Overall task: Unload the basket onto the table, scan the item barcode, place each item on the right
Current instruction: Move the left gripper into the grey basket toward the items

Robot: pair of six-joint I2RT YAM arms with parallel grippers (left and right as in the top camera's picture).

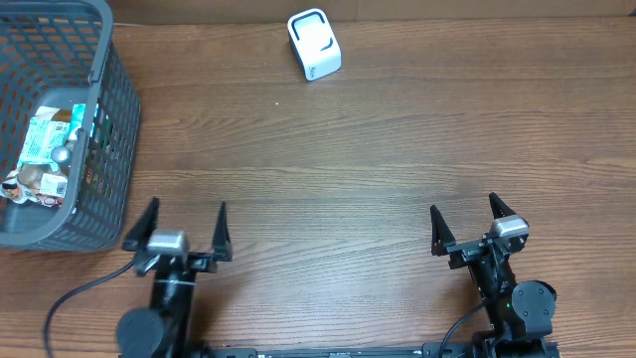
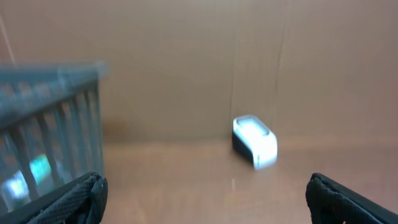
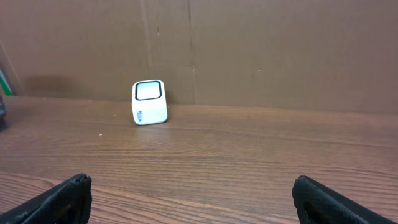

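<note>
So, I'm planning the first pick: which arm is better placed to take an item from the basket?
Left. The left hand, open, sits right beside the basket holding the items; the right hand, also open, is far on the other side.

2 obstacles: basket at left edge, scanner at back; table between them passable.
</note>
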